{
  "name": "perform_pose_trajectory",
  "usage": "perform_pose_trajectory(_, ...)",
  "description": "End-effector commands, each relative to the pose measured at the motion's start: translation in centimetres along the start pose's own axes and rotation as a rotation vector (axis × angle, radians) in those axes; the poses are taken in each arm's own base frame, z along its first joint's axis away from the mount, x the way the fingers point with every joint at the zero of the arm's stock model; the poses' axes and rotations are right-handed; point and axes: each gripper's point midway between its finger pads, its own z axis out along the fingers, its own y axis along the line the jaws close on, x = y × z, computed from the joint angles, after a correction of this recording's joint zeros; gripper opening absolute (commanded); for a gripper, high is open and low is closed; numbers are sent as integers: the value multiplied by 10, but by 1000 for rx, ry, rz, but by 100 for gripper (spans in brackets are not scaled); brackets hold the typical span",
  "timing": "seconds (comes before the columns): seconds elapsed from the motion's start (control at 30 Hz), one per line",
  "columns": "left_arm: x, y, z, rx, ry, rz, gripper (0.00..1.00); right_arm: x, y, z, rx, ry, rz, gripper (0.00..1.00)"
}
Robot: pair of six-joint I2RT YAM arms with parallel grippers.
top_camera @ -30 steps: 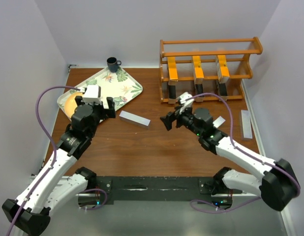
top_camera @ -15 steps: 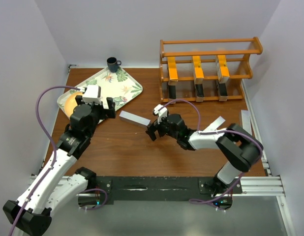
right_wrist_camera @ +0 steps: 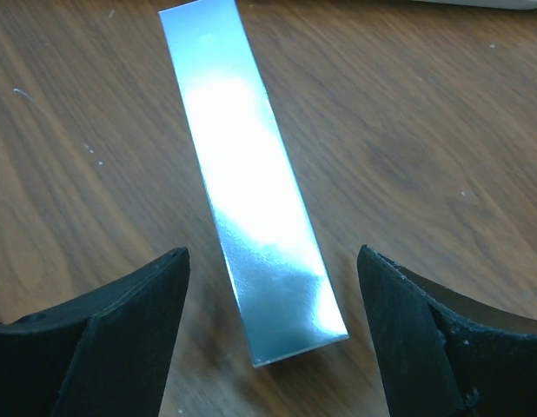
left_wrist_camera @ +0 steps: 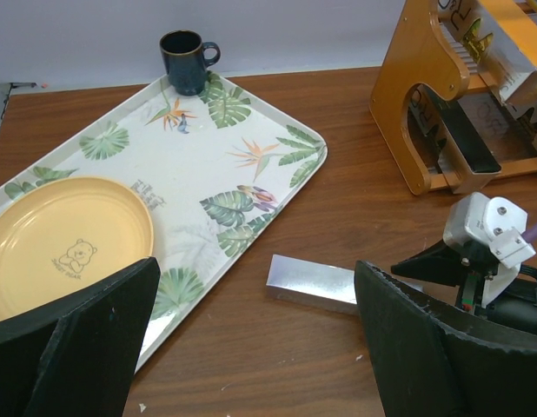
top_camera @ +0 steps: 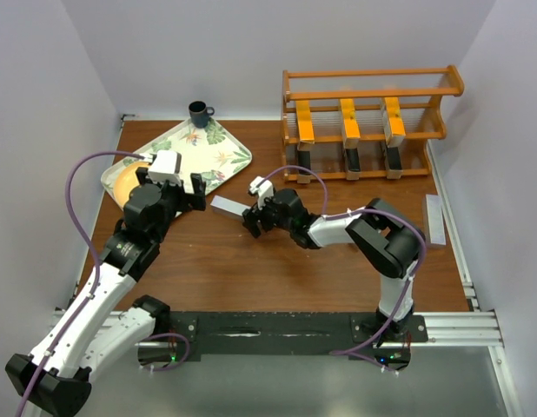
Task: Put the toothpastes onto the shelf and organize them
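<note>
A silver-grey toothpaste box (top_camera: 227, 207) (left_wrist_camera: 316, 282) (right_wrist_camera: 251, 182) lies flat on the table. My right gripper (top_camera: 254, 219) (right_wrist_camera: 270, 261) is open and straddles its near end, with a gap on each side of the box. My left gripper (top_camera: 173, 184) (left_wrist_camera: 255, 347) hangs open and empty to the left of that box. The wooden shelf (top_camera: 373, 82) holds three orange-yellow boxes (top_camera: 348, 122) on its middle tier and three black ones (top_camera: 351, 161) below. Another silver box (top_camera: 434, 219) lies by the right wall.
A leaf-patterned tray (top_camera: 218, 149) (left_wrist_camera: 251, 148) sits at the back left with a yellow plate (left_wrist_camera: 60, 243) on it. A dark mug (top_camera: 199, 112) (left_wrist_camera: 186, 61) stands on the tray's back corner. The right arm stretches across the table's middle.
My right arm has swung left from in front of the shelf to the silver box, and its jaws have narrowed a little. The left arm has not moved.
</note>
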Motion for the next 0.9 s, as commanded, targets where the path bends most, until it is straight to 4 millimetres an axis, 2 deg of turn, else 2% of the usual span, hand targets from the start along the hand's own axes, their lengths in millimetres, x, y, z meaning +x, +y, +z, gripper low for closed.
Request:
perform_pose_trajectory(0.0, -9, -3, 1, 22, -39, 4, 100, -18, 11, 2, -66, -36, -28, 77)
perform_pose_trajectory(0.27, -9, -4, 0, 28, -43, 0, 100, -2, 18, -6, -89, -15, 21, 67)
perform_pose_trajectory(0.7, -8, -5, 1, 37, -38, 2, 100, 8, 21, -6, -71, -13, 36, 56)
perform_pose_trajectory(0.8, -7, -6, 1, 39, -36, 2, 100, 12, 20, -5, -58, -11, 38, 53)
perform_pose_trajectory(0.87, -8, -6, 1, 39, -38, 2, 100, 11, 20, -5, -55, -14, 37, 47)
